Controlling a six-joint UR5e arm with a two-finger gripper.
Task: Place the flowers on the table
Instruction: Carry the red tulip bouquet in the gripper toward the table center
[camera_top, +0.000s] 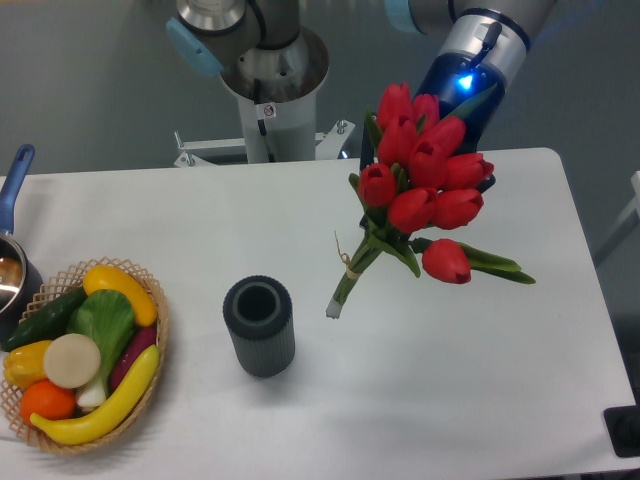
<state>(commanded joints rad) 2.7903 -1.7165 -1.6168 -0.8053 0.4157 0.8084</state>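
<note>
I count one bunch of flowers (425, 190) with about ten red blooms, one dark vase (259, 326), one basket (157, 300), one pot (12, 262).

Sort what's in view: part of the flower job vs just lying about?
Job:
- flowers, held up at a tilt
- table
- end effector, mostly hidden behind the blooms

Lying about:
- dark ribbed vase, upright, empty
- vegetable basket
- pot with blue handle at left edge
</note>
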